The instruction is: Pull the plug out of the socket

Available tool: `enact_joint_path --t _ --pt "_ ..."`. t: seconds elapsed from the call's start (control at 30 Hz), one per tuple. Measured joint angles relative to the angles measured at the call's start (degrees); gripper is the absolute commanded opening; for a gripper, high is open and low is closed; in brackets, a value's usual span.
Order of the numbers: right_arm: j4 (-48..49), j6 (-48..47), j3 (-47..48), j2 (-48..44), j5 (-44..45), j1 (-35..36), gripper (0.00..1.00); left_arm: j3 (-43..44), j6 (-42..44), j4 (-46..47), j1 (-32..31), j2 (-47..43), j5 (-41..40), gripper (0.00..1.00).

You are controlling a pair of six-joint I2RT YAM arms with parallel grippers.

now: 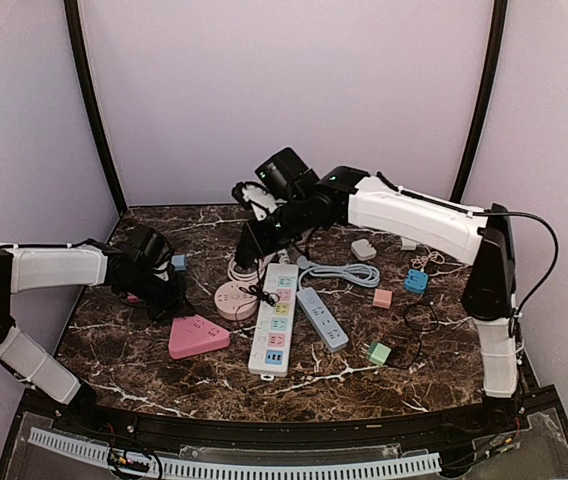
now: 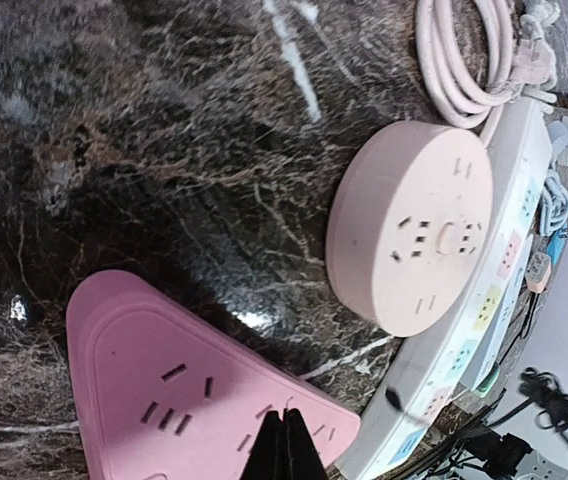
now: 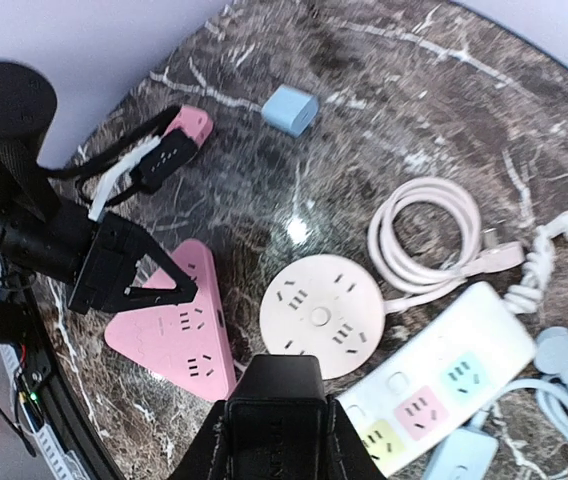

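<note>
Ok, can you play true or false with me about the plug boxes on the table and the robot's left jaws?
1. The triangle strip is pink. True.
2. The round strip has a plug stuck in it. False: all of its sockets that show are empty.
3. The left jaws are wide open. False: they are shut, by a corner of the triangle strip.
4. The long white strip has coloured sockets. True.
5. The small blue cube sits on the triangle strip. False: it lies on the table, apart from it.
6. A pale cable lies coiled beside the round strip. True.
</note>
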Motion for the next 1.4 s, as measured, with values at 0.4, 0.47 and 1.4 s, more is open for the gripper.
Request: enact_joint_path --t 0.4,0.47,1.4 --pt "7.6 1.5 -14.2 -15.9 1.7 -17.0 0.02 9.4 3.2 -6.3 0.0 -3.5 -1.3 0.00" --pt "8.6 1.7 -15.2 -15.9 1.5 -20.9 0.02 9.4 3.3 -6.8 0.0 -3.5 -1.3 0.00" --pt "22.1 9.7 3.7 14.7 -15.4 -34.4 0.04 9.6 1.5 -7.5 0.0 -9.6 -1.5 0.01"
